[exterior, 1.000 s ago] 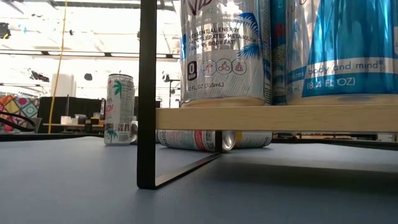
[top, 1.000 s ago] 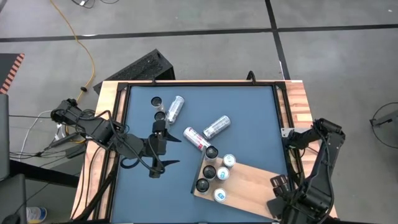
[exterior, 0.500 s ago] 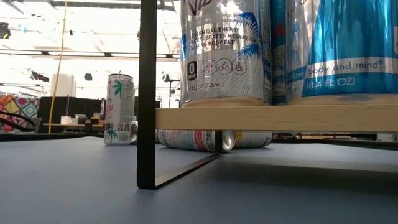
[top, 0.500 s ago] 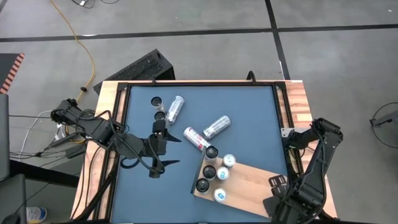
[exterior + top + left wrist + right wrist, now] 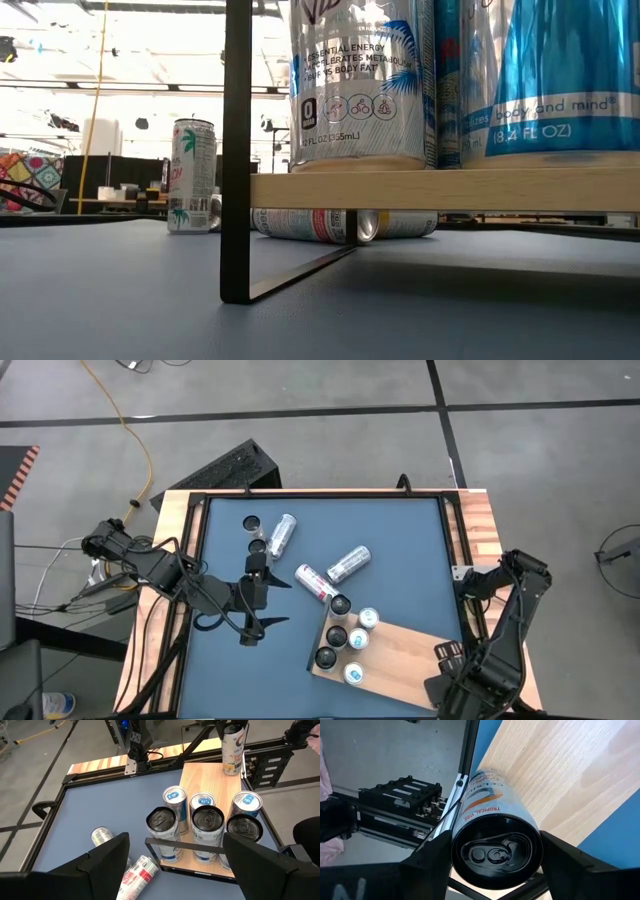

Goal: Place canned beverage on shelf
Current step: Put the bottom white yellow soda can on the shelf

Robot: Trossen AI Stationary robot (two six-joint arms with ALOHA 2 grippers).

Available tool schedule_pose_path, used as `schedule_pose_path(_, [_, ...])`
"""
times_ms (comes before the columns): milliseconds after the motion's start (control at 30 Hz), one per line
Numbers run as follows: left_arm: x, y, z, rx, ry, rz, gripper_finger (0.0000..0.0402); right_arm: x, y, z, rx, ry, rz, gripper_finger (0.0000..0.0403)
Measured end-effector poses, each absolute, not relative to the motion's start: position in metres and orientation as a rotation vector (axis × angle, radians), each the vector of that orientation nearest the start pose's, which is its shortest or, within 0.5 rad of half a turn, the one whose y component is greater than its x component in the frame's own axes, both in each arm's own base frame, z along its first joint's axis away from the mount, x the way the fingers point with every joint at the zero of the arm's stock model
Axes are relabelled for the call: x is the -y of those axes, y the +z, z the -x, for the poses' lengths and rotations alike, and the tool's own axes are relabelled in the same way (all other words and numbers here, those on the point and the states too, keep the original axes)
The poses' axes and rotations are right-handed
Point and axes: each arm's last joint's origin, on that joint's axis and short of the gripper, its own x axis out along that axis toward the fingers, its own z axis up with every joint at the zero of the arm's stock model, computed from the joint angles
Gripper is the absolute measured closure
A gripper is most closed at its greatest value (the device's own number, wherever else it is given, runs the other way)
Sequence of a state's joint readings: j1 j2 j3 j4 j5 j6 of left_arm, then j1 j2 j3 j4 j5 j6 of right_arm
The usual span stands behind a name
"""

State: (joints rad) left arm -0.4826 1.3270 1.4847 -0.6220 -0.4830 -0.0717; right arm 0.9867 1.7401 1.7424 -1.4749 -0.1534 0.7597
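Two grippers are seen over the table. At the left, the left gripper is held above the blue-grey tabletop with its jaws apart and nothing between them, facing toward the shelf. Near it two standing cans and a lying silver can are seen, all well apart from the shelf. Further right, two more cans lie on their sides: a red-and-white can just beside the shelf's near corner, and a silver can beyond it. Six upright cans are grouped at the left end of the light-brown wooden board, whose plain grain is shown smooth and flat; its dark metal frame leg is seen from table height.

At the far right, the right gripper is clamped on the canned beverage, a smooth printed aluminium cylinder with a dark pull-tab top. The can is carried at the shelf's right end, over the board's edge and partly past it. Its long axis is judged to be about upright, with its base toward the bare wood. The coming move is judged to turn on this: the free stretch of board lies just beyond the can's base, toward the grouped cans, and the right arm is by far the nearer to it.
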Motion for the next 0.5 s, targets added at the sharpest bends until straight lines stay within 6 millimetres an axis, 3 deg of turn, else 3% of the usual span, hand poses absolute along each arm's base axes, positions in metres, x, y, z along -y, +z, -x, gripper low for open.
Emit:
schedule_pose_path(300, [0.1145, 0.4157, -0.2474, -0.410, 0.013, -0.151, 0.0093, -0.2697, 0.3286, -0.1733, -1.608, 0.271, -0.018, 0.0152])
schedule_pose_path(500, [0.1145, 0.4156, -0.2474, -0.411, 0.014, -0.143, 0.0093, -0.2701, 0.3286, -0.1706, -1.595, 0.352, 0.078, 0.0152])
